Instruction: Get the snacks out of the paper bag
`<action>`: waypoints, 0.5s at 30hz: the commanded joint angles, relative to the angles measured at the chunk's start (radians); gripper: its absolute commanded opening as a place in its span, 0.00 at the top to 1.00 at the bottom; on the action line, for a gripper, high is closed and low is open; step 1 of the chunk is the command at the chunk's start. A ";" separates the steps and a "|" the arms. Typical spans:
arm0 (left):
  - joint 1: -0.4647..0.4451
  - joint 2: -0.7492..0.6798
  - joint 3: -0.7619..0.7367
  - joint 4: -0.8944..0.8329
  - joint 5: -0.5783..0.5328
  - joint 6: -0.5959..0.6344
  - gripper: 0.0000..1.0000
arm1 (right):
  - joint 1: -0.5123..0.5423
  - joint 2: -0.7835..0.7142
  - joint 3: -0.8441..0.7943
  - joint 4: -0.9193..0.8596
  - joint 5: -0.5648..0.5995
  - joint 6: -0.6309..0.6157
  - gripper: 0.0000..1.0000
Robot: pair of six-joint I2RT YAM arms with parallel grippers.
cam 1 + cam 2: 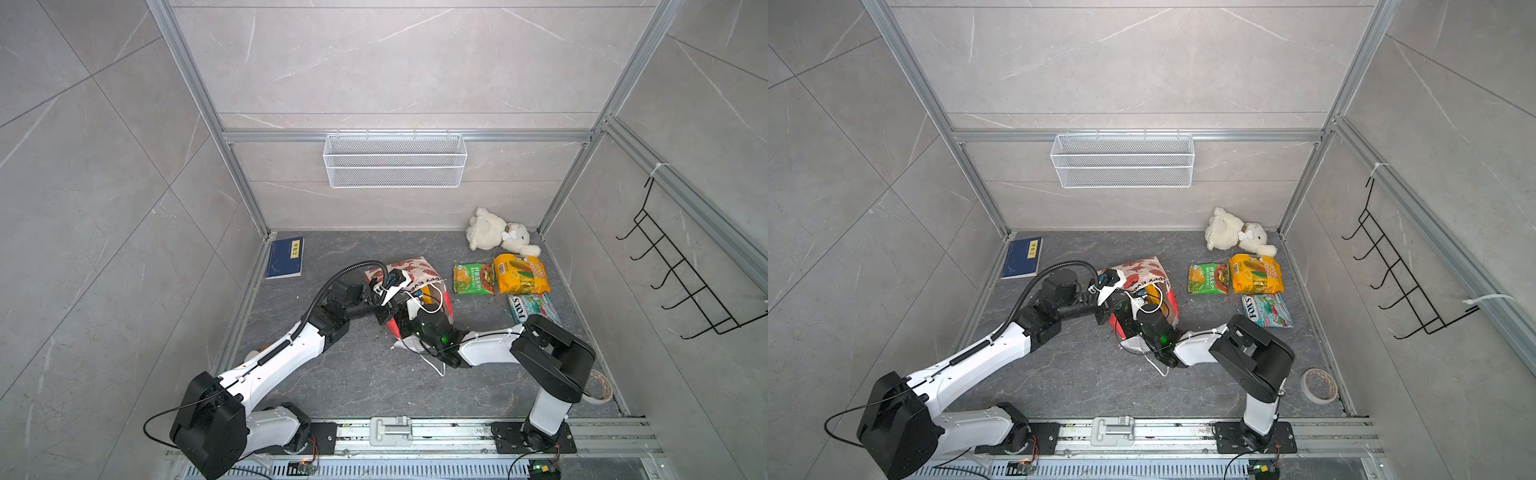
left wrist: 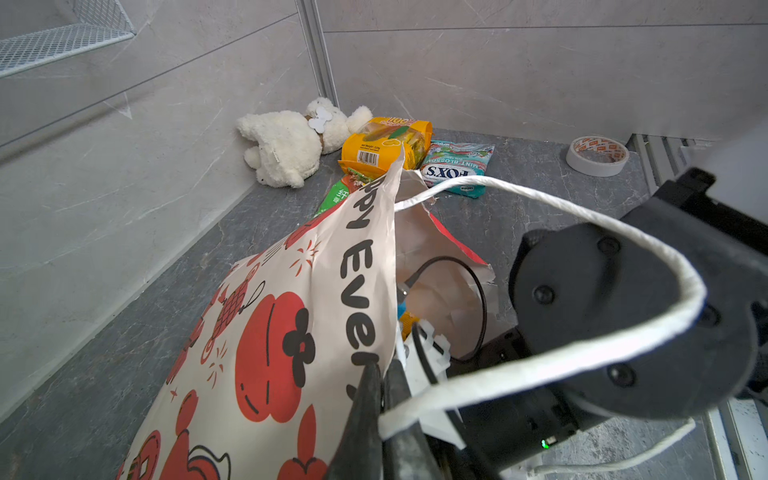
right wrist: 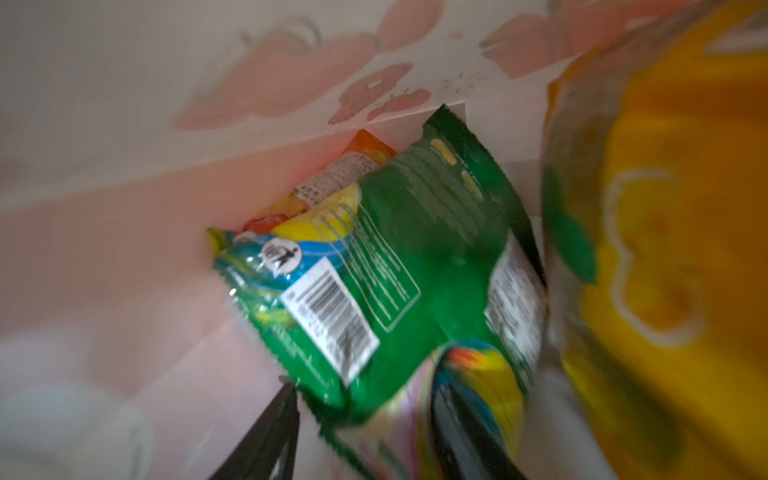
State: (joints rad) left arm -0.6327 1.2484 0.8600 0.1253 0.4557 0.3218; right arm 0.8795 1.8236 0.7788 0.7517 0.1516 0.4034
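Note:
The paper bag [image 1: 409,270] lies tilted on the floor, its mouth toward the arms. My left gripper [image 2: 382,365] is shut on the bag's rim, next to a white cord handle [image 2: 540,199]. My right gripper [image 3: 368,382] is deep inside the bag, its jaws apart on either side of a green packet's [image 3: 399,266] edge. An orange packet [image 3: 353,166] lies behind it and a yellow-orange packet [image 3: 665,249] beside it. Outside the bag, to its right, lie a green packet [image 1: 473,279], a yellow-orange corn packet [image 1: 521,274] and a FOX'S packet [image 1: 532,307].
A white plush toy [image 1: 498,232] sits in the back right corner. A blue book [image 1: 285,257] lies at the back left. A tape roll [image 1: 1318,384] lies near the right arm's base. A wire basket [image 1: 395,160] hangs on the back wall, a black hook rack [image 1: 685,282] on the right wall.

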 commanded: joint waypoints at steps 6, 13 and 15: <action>-0.003 -0.007 0.001 0.003 0.030 -0.013 1.00 | 0.016 0.008 0.049 -0.078 0.175 0.054 0.73; -0.003 -0.015 -0.024 0.021 -0.016 -0.019 1.00 | 0.014 -0.070 0.023 -0.112 0.152 0.038 0.92; -0.003 -0.015 -0.028 0.023 -0.036 -0.020 1.00 | 0.015 -0.102 0.013 -0.128 0.134 0.023 0.90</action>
State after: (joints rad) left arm -0.6350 1.2472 0.8478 0.1406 0.4465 0.3180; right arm 0.8936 1.7977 0.8021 0.6395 0.2882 0.4488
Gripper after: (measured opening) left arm 0.045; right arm 0.097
